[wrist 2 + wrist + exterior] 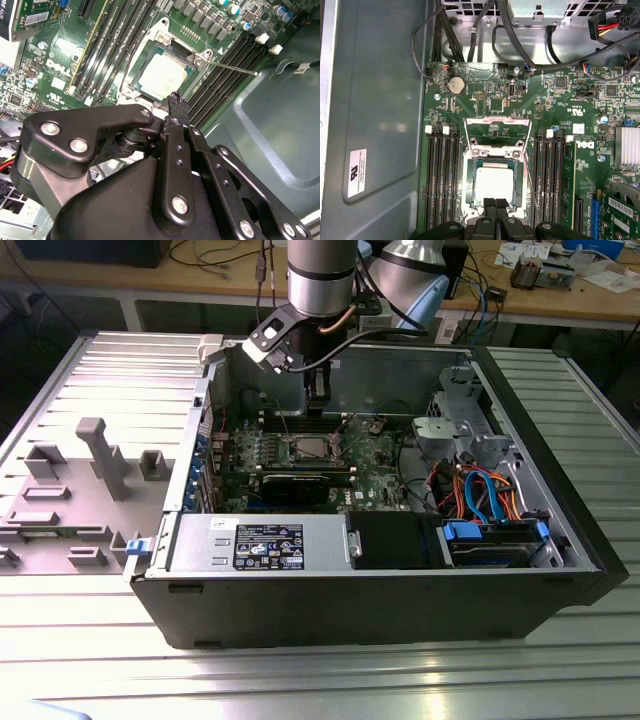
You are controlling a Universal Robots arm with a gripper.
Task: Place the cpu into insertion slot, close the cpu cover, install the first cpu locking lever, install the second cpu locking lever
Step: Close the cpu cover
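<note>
Open computer case (350,605) lies on its side on the ribbed metal table (90,660); arm (322,275) reaches down into it over the green board (555,95); gripper (496,202) hangs above one edge of the insertion slot (470,192), fingers pinched narrow with nothing between them, same in the second wrist view (175,100); can't tell if the tips touch the socket frame; cpu cover (497,122) looks swung up off the socket, board visible through its window; cpu (495,182) sits flat inside the slot, silver top up, between the banks of black memory slots (442,180); thin lever rod (230,67) sticks out sideways from a socket corner, unlatched.
</note>
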